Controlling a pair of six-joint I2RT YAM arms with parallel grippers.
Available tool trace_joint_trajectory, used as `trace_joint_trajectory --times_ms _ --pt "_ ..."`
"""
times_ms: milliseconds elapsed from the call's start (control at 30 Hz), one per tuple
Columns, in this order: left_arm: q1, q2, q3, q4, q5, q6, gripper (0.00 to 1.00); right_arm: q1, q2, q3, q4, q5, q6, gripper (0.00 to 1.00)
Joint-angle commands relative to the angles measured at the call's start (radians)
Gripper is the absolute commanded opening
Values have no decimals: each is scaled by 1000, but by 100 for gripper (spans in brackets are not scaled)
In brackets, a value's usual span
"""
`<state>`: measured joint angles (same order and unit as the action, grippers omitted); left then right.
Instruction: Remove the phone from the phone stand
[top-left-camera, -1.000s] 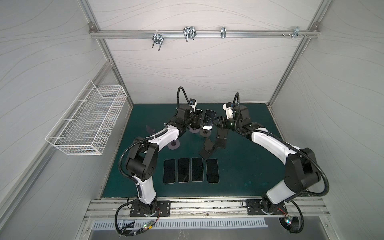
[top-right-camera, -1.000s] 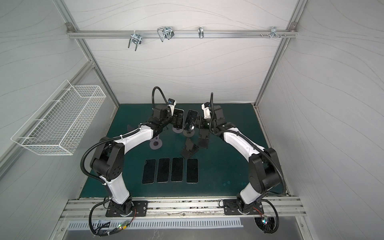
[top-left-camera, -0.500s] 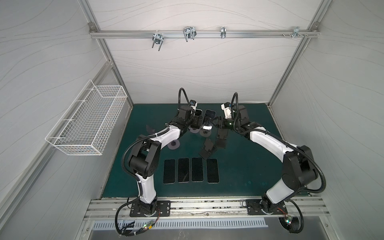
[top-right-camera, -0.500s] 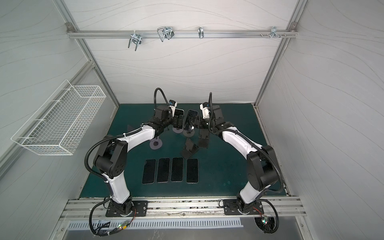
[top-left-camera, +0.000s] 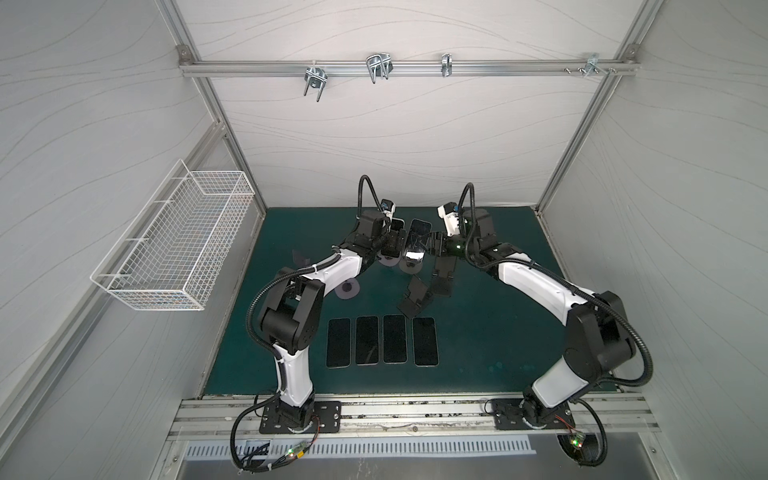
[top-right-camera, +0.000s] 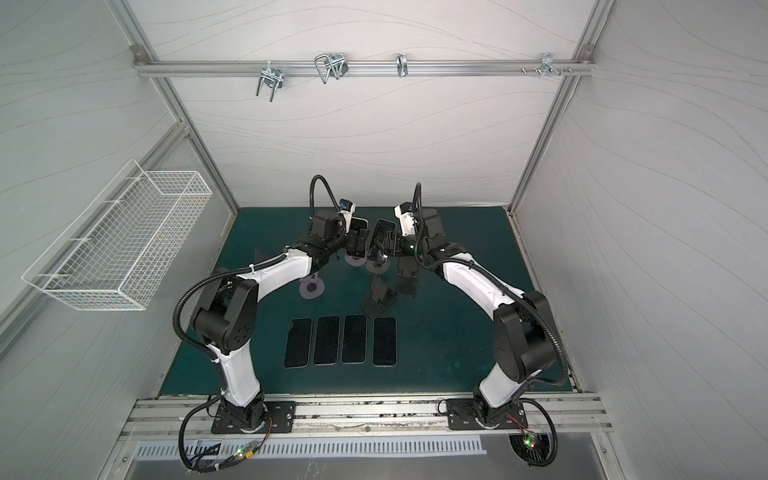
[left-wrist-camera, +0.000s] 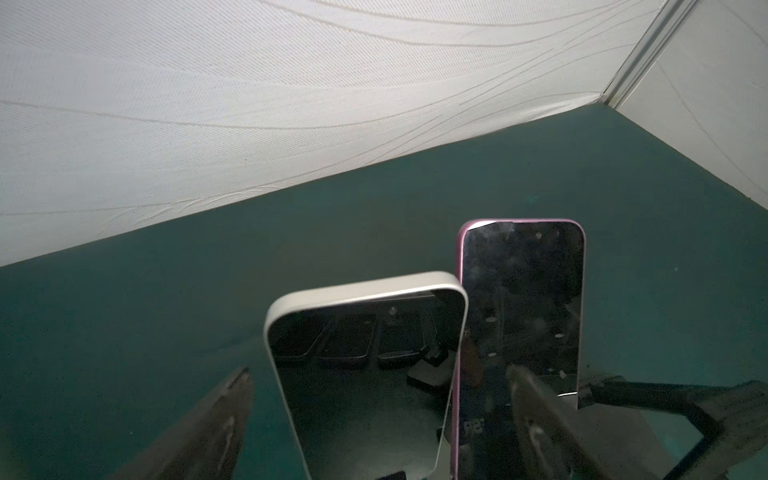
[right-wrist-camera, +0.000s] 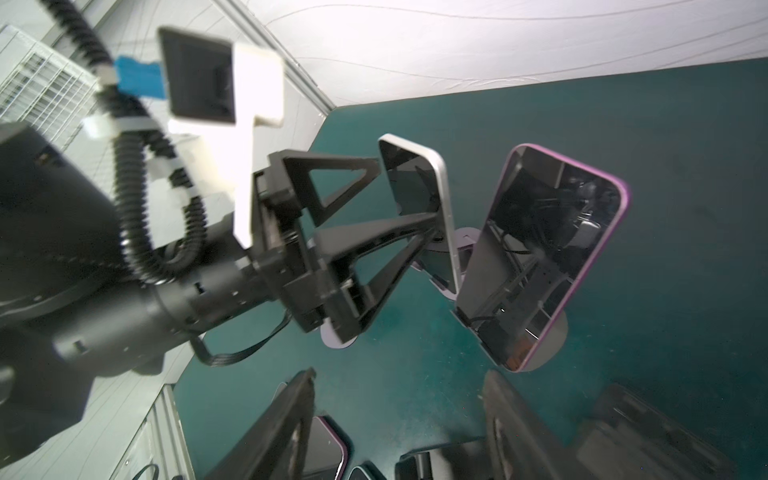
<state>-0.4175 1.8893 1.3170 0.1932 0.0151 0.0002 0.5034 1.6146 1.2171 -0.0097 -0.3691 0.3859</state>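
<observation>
Left gripper (left-wrist-camera: 379, 374) has its jaws spread wide, one finger on each side of a white-edged phone (left-wrist-camera: 374, 332). Whether either finger touches the phone's edge cannot be told. That phone stands nearly upright, screen dark, on a stand with a pale round base (right-wrist-camera: 465, 239) at the back of the green mat (top-left-camera: 498, 332).

Just beside it, a purple-edged phone (left-wrist-camera: 523, 299) leans back on a second round-based stand (right-wrist-camera: 555, 345), its dark screen reflecting the arms. In front of this phone hovers the right gripper (right-wrist-camera: 401, 376), jaws apart, with mat and parts of a flat phone and a black stand showing between them and nothing in its grasp.

Nearer the front of the mat, four dark phones (top-left-camera: 367, 340) lie flat in a side-by-side row. Between that row and the two standing phones sit two black folding stands (top-left-camera: 415, 297), close together, neither holding a phone. A third round-based stand (top-left-camera: 347, 290) rests on the mat beside the left arm.

On the left wall hangs a white wire basket (top-left-camera: 174, 249), well apart from the phones. Through its mesh only the grey wall shows.
</observation>
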Motion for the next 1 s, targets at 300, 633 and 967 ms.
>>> trace_joint_trajectory --times_ms 300,633,967 --pt "3 36 77 25 2 -13 96 12 -26 -4 35 -22 -43 67" --pt "3 44 92 12 -24 -14 97 6 -45 -27 50 -22 -34 67" --pt "3 59 97 17 -26 -33 96 3 -55 -37 50 -7 -31 67"
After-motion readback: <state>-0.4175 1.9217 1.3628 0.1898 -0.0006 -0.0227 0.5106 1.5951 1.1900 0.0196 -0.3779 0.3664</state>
